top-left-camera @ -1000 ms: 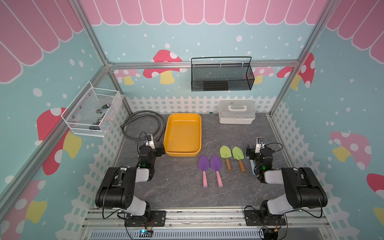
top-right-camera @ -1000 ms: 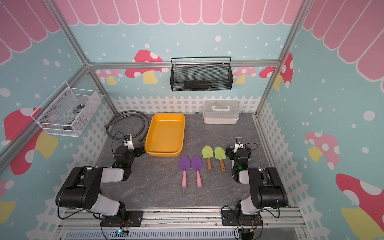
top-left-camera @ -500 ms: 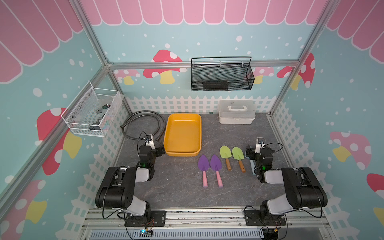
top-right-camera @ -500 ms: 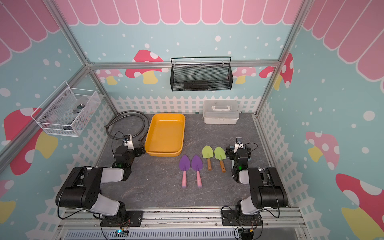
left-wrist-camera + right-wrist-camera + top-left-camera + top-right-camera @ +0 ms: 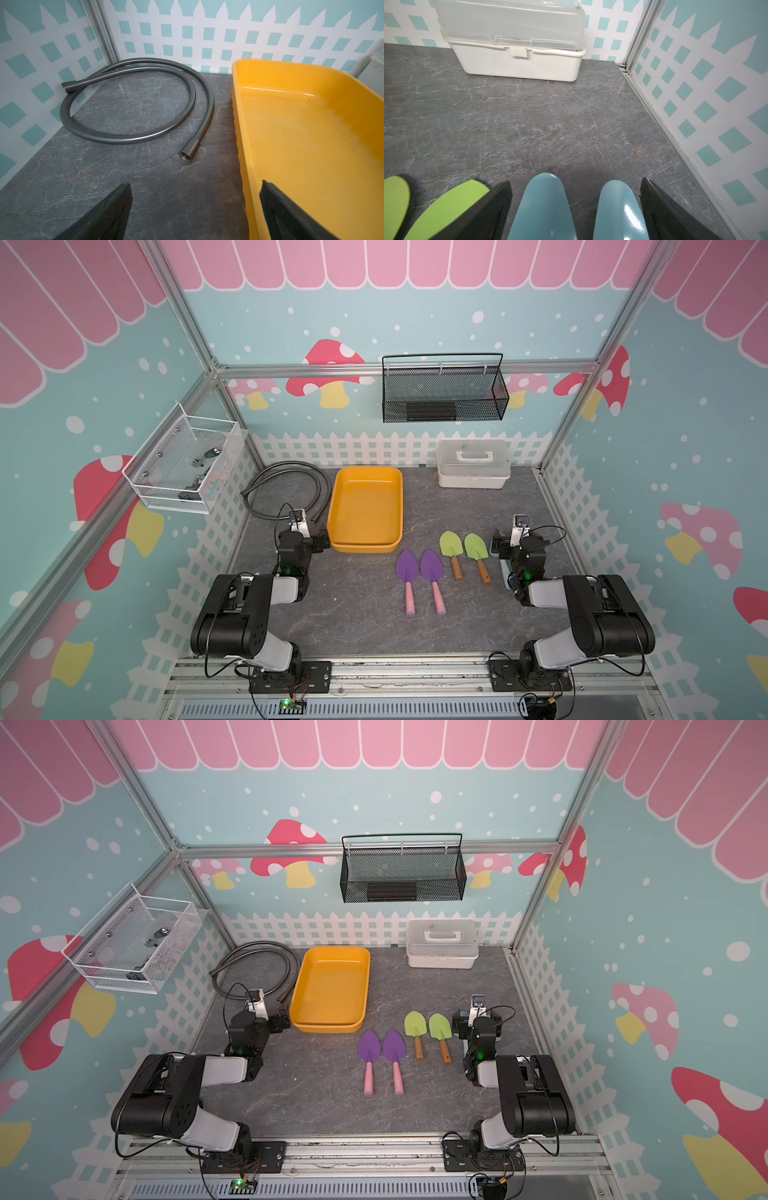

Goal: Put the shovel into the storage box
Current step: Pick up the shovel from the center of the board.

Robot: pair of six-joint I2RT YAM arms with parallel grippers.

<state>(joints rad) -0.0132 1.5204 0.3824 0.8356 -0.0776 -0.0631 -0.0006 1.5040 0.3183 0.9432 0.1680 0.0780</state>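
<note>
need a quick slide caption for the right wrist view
Right gripper open above two blue shovel blades, two green blades beside them, white lidded case further back.

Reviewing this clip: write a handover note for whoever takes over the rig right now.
Left gripper: open, empty, at the storage box, by its near corner.
Right gripper: open, empty, above two blue shovels.
Purple shovels and green shovels lie on the table, outside the box.
Done: nothing; the box is empty.
Left: grasp a shovel and put it in.
</note>
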